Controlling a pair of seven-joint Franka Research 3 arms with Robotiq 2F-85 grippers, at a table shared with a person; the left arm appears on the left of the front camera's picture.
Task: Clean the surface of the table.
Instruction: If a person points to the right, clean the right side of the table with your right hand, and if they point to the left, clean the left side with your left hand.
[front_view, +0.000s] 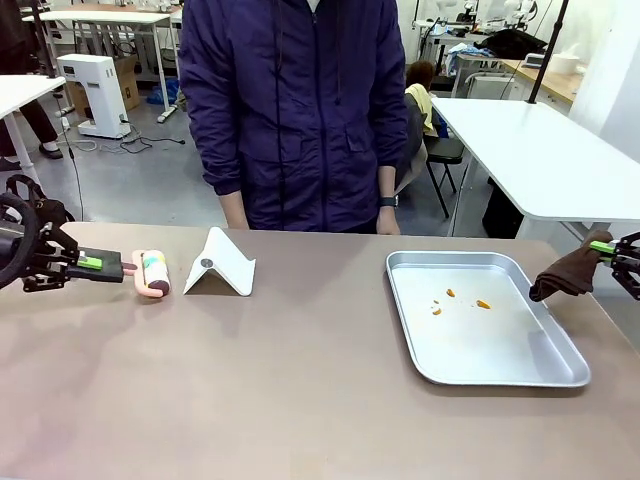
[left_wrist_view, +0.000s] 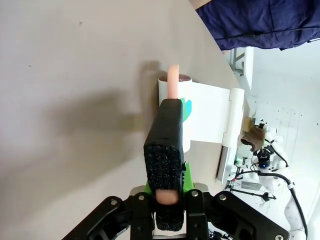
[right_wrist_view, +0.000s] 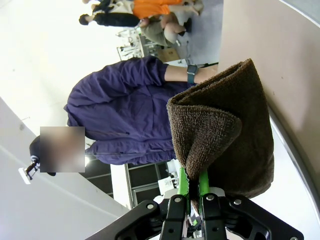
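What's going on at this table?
The left gripper is shut on the pink handle of a roller at the left of the table, beside a white folded stand. The right gripper holds a brown cloth at the right edge of the silver tray; orange crumbs lie in the tray. A person stands opposite.

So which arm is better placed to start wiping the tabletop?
Right, probably: the right gripper is shut on the brown cloth, which hangs by the tray's right edge, well above the table. The left gripper is shut on a roller's pink handle, with no cloth.
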